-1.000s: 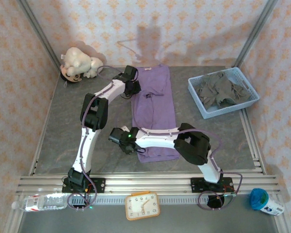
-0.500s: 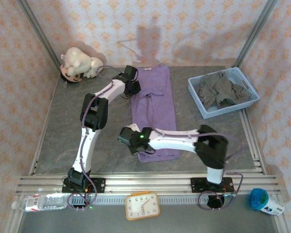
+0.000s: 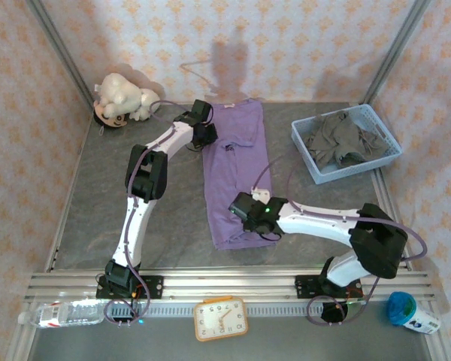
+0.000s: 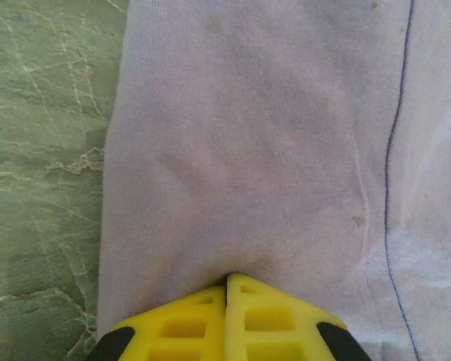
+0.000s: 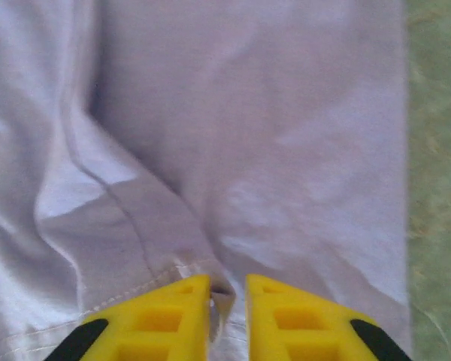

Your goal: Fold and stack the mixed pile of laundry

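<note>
The lilac-purple shirt (image 3: 237, 173) lies lengthwise in the middle of the table, folded into a long narrow strip. My left gripper (image 3: 208, 135) sits at its upper left edge; in the left wrist view its yellow fingers (image 4: 227, 277) are shut and pinch the purple cloth. My right gripper (image 3: 240, 207) is moving low over the shirt's near right part. Its jaws (image 5: 228, 280) stand slightly open, with a ridge of hem cloth lying loose in the gap. The dark grey-olive shirt (image 3: 338, 141) lies crumpled in the blue basket.
The light blue basket (image 3: 338, 171) stands at the back right. A white plush toy (image 3: 120, 98) sits in the back left corner. On the near rail are a clock (image 3: 220, 318), a bottle (image 3: 64, 312) and a cup (image 3: 406, 310).
My right arm swung from the shirt's near left edge across to its right side. The shirt's near end is narrower now. The left arm has not moved.
</note>
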`<action>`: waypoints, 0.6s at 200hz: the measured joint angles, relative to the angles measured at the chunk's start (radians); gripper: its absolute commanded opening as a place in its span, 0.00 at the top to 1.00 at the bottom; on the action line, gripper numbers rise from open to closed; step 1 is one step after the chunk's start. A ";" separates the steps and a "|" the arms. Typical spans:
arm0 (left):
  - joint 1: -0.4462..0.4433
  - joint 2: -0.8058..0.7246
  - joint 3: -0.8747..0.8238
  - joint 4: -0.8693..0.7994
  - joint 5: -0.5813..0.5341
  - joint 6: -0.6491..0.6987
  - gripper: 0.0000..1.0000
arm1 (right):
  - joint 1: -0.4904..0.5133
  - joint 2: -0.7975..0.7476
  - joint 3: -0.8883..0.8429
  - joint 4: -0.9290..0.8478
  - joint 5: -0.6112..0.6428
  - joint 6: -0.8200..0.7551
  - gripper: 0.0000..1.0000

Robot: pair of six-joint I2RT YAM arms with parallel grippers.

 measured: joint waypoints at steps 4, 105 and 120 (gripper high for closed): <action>0.000 0.002 0.003 -0.003 0.000 0.000 0.94 | 0.000 -0.005 0.000 -0.009 0.004 0.012 0.68; 0.001 0.029 0.057 -0.042 0.000 0.000 0.92 | 0.209 0.250 0.325 0.002 -0.032 -0.274 0.66; 0.001 0.033 0.064 -0.044 0.000 0.000 0.92 | 0.224 0.322 0.355 0.004 -0.061 -0.312 0.66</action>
